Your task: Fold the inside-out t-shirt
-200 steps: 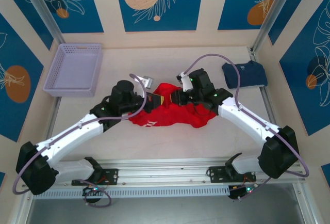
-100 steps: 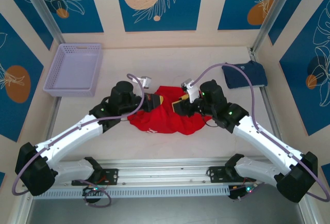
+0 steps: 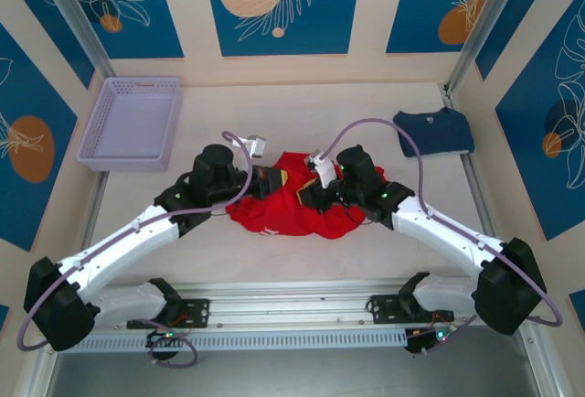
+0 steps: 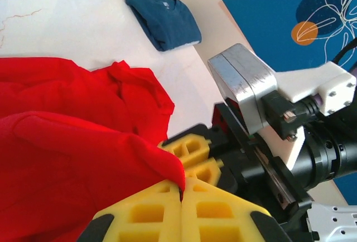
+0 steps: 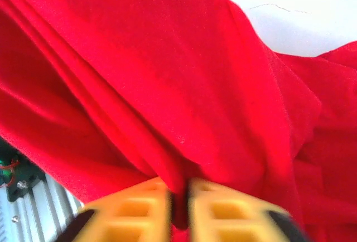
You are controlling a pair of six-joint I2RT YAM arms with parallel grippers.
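Top external view, left tool [image 3: 283, 179] and right tool [image 3: 309, 194] both clenched on red t-shirt [image 3: 292, 219]

Open table [image 3: 302, 255] lies nearside of the red t-shirt [image 3: 292, 216]; basket [image 3: 137, 123] and navy shirt [image 3: 434, 132] fill the far corners.

Our left arm [image 3: 137, 232] ran from the lower left of the overhead frame up toward its centre, and our right arm [image 3: 439, 228] mirrored it from the lower right, wrists turned inward. We held the left gripper [image 3: 274, 180] and the right gripper [image 3: 309, 191] near each other at mid-frame. In both wrist views the yellow pads [image 4: 150, 211] were pressed together, each pair pinching a fold of the red t-shirt [image 3: 283, 219].
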